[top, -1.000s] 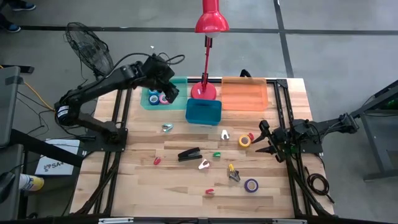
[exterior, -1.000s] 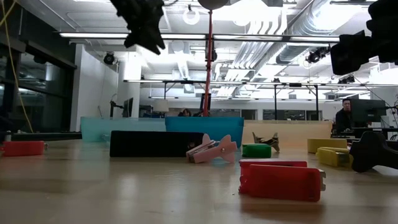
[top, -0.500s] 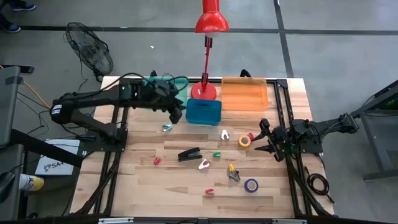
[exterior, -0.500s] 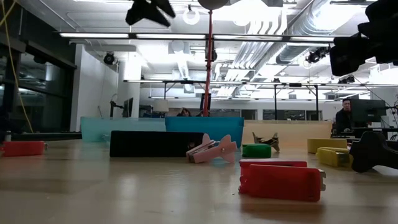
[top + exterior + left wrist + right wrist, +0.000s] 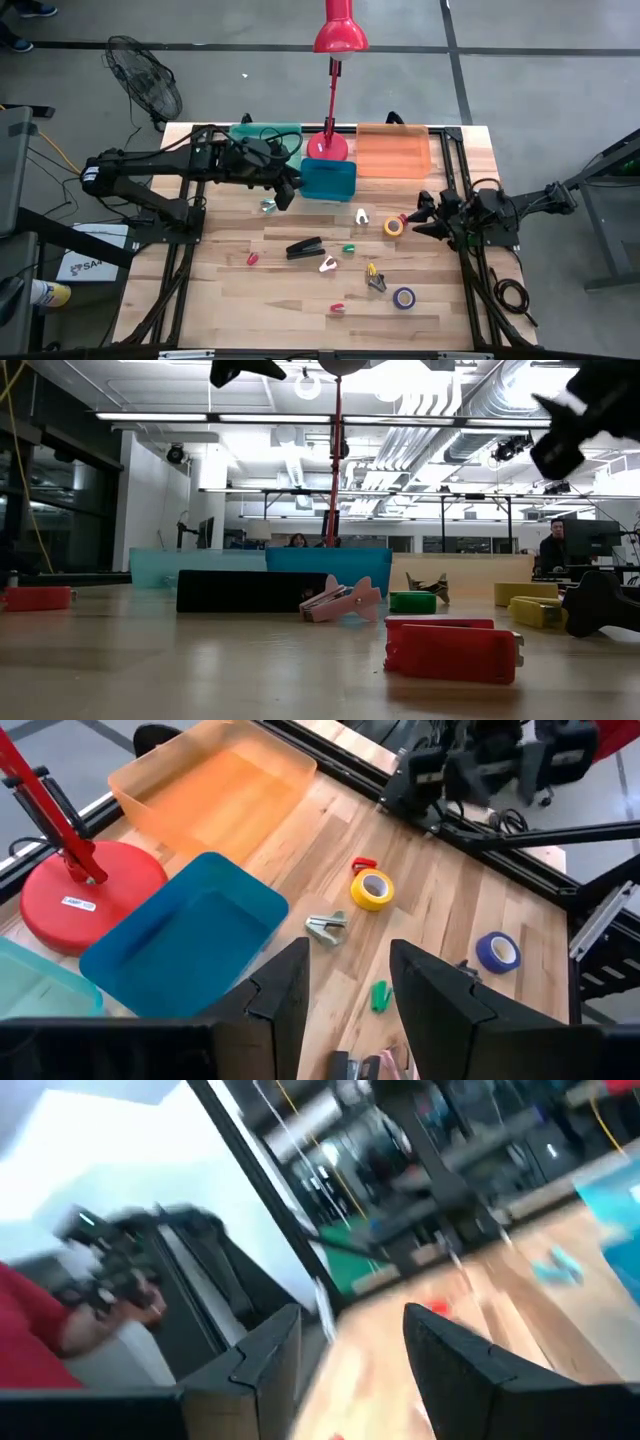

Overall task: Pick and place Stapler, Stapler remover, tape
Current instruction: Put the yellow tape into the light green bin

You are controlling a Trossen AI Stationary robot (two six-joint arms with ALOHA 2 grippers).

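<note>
Purple tape [image 5: 404, 297]: flat on the table well in from the near edge, 4 o'clock from centre.
Stapler [image 5: 305, 247]: black, lying near table centre.
Yellow tape [image 5: 394, 227]: at 3 o'clock from the stapler, just beside the right gripper.
Right gripper [image 5: 421, 216]: fingers parted, nothing between them, at the table's 3 o'clock edge.
Left gripper [image 5: 288, 192]: fingers apart and empty, above the wood beside the blue bin [image 5: 328, 179].
Teal bin [image 5: 262, 131]: at 11 o'clock, largely hidden by the left arm.
</note>
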